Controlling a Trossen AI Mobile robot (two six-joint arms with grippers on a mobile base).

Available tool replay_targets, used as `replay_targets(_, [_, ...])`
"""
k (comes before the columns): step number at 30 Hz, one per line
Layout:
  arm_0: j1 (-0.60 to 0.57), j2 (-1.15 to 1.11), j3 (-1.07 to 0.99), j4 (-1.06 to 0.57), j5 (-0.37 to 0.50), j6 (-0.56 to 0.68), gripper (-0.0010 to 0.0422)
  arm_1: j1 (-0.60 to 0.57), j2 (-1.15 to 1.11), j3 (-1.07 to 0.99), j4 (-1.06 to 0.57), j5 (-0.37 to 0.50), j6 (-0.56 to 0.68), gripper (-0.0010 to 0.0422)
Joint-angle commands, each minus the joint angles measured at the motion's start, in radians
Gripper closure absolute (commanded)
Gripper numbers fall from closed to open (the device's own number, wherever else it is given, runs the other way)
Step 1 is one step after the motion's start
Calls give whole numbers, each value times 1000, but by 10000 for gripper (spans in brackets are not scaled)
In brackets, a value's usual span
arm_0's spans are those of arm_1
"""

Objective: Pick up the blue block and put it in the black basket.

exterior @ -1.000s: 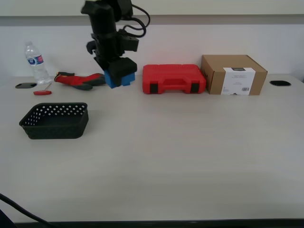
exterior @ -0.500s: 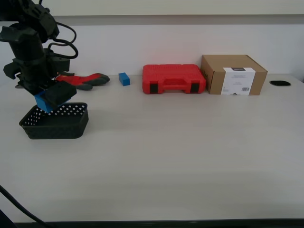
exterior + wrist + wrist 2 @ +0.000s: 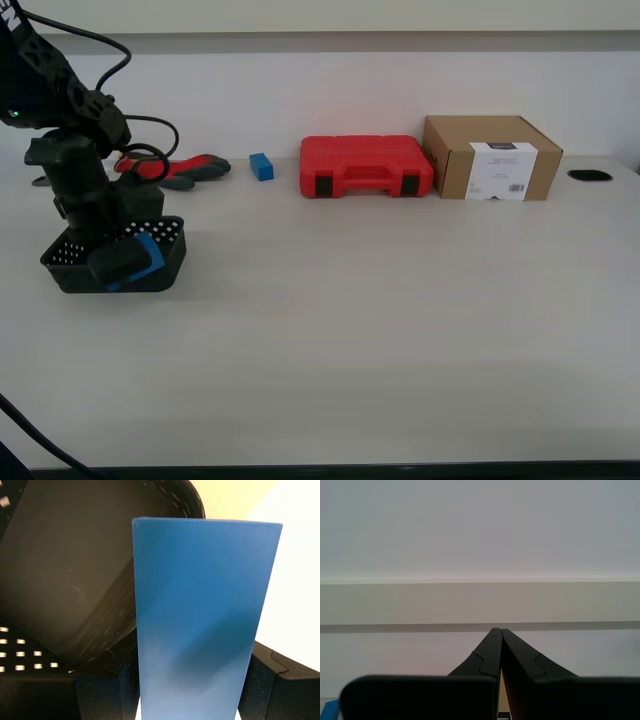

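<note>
My first tool (image 3: 122, 262) pinches the blue block (image 3: 148, 253) low over the black basket (image 3: 166, 268) at the exterior view's left (block partly inside the rim). My second tool (image 3: 499, 650) is pressed together, facing a wall.

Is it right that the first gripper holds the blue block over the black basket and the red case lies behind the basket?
Not quite: the exterior view shows the red case beside the cardboard box, far from the black basket. My first gripper does hold the blue block there.
</note>
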Motion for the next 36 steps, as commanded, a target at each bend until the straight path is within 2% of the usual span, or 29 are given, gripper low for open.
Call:
replay_targets(1, [0,0,1,3,0,0,413,0,-15,0,-3,-15,10,414])
replay_targets(5, [0,0,1,3,0,0,413,-6,-121,0,-148,-21,-10,414])
replay_targets(7, [0,0,1,3,0,0,413,-19,-192,0,-233,-21,-71,414])
replay_targets(9, [0,0,1,3,0,0,413,-40,-273,-13,-266,16,-84,414])
replay_targets(11, [0,0,1,4,0,0,413,-49,-332,-46,-259,97,-134,414])
replay_targets(13, [0,0,1,2,0,0,413,-56,-357,-95,-259,106,-150,413])
replay_targets(16, [0,0,1,3,0,0,413,-66,-358,-188,-151,86,-159,413])
replay_targets(19, [0,0,1,3,0,0,413,-62,-359,-187,-4,-8,-167,413])
replay_targets(20, [0,0,1,3,0,0,413,-60,-359,-167,10,6,-149,413])
replay_targets(21, [0,0,1,3,0,0,413,-57,-359,-134,50,70,-100,413])
replay_targets(23, [0,0,1,3,0,0,413,-45,-316,-73,120,81,-74,413])
replay_targets(26, [0,0,1,0,0,0,413,-2,-140,93,8,79,-55,413])
replay_targets(28, [0,0,1,-2,0,0,413,3,-25,169,-61,26,-38,413])
replay_targets(30, [0,0,1,-1,0,0,413,2,54,219,-79,-71,-32,413])
replay_targets(32, [0,0,1,-1,0,0,413,3,97,252,-96,-79,-18,413])
replay_targets(36, [0,0,1,-1,0,0,413,9,90,261,-55,-81,-124,412])
